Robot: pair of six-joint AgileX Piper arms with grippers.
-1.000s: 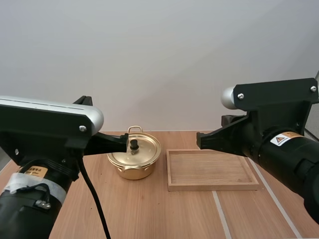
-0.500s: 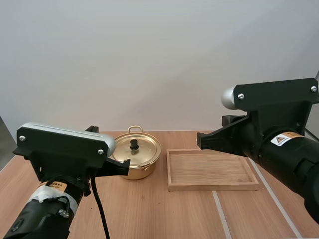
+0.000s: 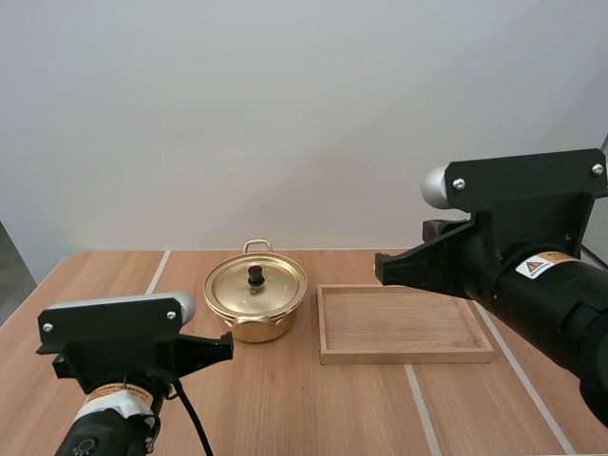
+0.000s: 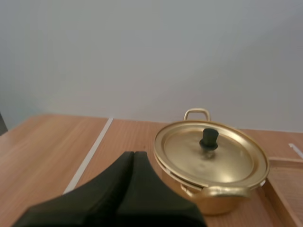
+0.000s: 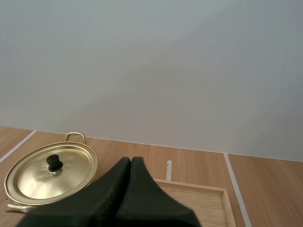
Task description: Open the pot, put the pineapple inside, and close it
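While both sets of fingers lie together as dark wedges holding nothing, the left gripper (image 4: 135, 163) sits low in the wrist frame just short of the round golden metal pot (image 3: 255, 306), and the right gripper (image 5: 131, 168) points between that pot and the shallow rectangular wooden tray (image 3: 403, 325).

The gold lid with a black knob (image 3: 256, 284) is seated on the pot, left of centre on the wooden counter (image 3: 313, 408). No pineapple is in sight, so this fits either a pot awaiting opening or one already filled and shut again.

Only the high view takes in the whole tray, which holds nothing; the left wrist view shows the knob up close.
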